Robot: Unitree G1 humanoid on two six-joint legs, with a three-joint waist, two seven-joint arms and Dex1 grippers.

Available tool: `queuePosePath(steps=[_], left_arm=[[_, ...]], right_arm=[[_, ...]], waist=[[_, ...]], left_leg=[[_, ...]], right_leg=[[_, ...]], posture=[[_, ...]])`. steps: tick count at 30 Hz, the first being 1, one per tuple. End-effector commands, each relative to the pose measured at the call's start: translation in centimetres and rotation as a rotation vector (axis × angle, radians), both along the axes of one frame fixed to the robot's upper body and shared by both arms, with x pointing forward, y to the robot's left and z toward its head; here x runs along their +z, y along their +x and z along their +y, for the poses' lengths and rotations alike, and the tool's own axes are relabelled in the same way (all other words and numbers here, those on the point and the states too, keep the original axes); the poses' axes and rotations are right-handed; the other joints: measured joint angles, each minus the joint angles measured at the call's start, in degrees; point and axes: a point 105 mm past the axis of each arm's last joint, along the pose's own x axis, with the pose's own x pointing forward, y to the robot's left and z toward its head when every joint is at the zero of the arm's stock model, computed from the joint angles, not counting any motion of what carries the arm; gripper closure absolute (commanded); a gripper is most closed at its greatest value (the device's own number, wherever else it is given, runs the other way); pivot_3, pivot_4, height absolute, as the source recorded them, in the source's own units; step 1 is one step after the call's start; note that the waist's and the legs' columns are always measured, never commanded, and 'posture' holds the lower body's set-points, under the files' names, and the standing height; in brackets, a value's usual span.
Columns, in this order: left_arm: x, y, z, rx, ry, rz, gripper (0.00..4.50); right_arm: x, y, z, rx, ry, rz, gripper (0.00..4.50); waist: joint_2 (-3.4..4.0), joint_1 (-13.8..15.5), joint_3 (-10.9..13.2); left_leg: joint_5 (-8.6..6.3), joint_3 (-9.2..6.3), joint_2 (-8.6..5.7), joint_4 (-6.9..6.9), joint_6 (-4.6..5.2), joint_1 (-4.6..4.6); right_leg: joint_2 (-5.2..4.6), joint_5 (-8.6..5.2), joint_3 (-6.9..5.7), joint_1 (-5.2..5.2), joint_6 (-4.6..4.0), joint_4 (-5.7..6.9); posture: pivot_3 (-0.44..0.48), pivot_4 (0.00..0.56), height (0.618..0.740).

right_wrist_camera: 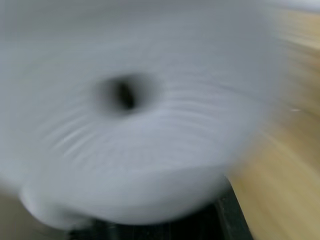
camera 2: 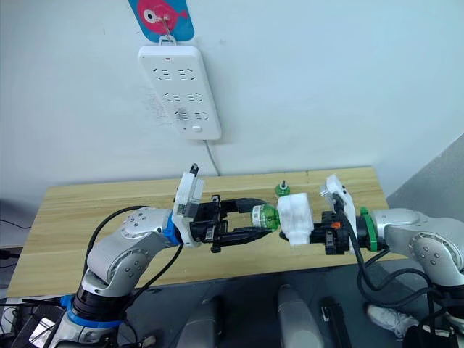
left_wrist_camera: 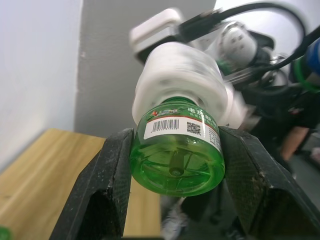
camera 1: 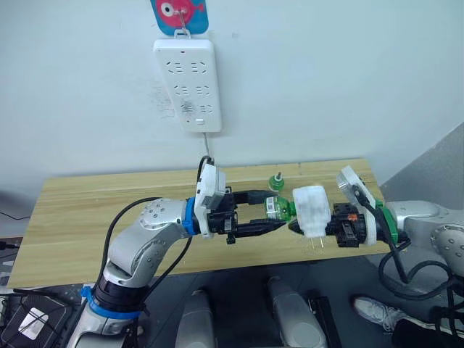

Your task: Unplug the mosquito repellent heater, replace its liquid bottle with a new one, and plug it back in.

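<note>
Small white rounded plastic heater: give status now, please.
Left gripper fingers shut on green liquid bottle. On it sits small white rounded plastic heater, unplugged, above wooden table. Second green bottle stands behind.

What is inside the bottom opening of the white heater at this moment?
A green liquid bottle sits in the mosquito repellent heater, its base gripped by the left end effector. Its neck and wick are covered by the heater body.
</note>
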Motion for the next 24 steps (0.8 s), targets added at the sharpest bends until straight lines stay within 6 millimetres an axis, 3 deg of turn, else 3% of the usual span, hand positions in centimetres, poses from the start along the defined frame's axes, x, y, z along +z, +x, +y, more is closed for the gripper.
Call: queuePosePath(steps=[1,5,8,12,17,21,24], left_arm=[[-0.5,-0.1,-0.1,0.001,0.023,-0.040,2.16],[-1.1,-0.5,-0.3,-0.034,0.048,-0.062,2.16],[-1.1,-1.1,-0.6,-0.069,0.051,-0.066,2.16],[-1.0,-1.2,-0.4,-0.078,0.049,-0.045,2.16],[-0.2,-1.7,-0.2,-0.111,0.018,0.031,2.16],[0.2,-1.7,-0.2,-0.118,0.006,0.053,2.16],[0.7,-1.1,-0.1,-0.089,-0.020,0.071,2.16]], right_arm=[[3.0,-1.4,0.6,0.065,0.064,-0.037,4.50],[4.9,-0.2,1.3,0.000,0.159,-0.039,4.50],[5.1,2.2,1.4,-0.128,0.167,-0.080,4.50],[5.5,3.7,0.9,-0.203,0.187,-0.077,4.50],[3.5,5.6,-0.8,-0.330,0.133,-0.034,4.50],[0.8,5.1,-1.1,-0.352,0.055,0.001,4.50],[-0.1,2.9,-0.5,-0.260,0.015,0.039,4.50]], waist=[[0.00,-0.1,0.0],[0.00,-0.3,0.0],[0.00,-0.3,0.0],[0.00,-0.3,0.0],[0.00,-0.2,0.0],[0.00,-0.2,0.0],[0.00,-0.2,0.0]], left_leg=[[0.00,0.00,0.01,0.01,0.00,0.00],[0.00,0.02,0.00,0.08,0.00,0.00],[0.00,0.02,0.00,0.11,0.00,0.00],[0.00,0.02,0.00,0.10,0.01,-0.03],[-0.01,0.01,0.01,0.08,0.01,-0.04],[-0.01,-0.01,0.01,0.06,0.01,-0.04],[-0.01,0.00,0.01,0.08,0.01,-0.04]], right_leg=[[0.01,0.00,0.00,0.00,0.00,0.00],[0.01,0.02,0.03,0.03,-0.02,0.01],[0.01,0.03,0.04,0.02,-0.03,0.02],[0.01,0.04,0.04,0.00,0.00,0.00],[0.01,0.04,0.01,0.00,0.01,0.00],[0.01,0.03,0.00,-0.01,0.01,-0.01],[0.01,0.03,0.02,-0.02,0.01,0.01]], posture=[[-0.211,0.279,0.740],[-0.219,0.281,0.740],[-0.216,0.280,0.740],[-0.216,0.277,0.740],[-0.216,0.277,0.740],[-0.215,0.277,0.740],[-0.215,0.277,0.740]])
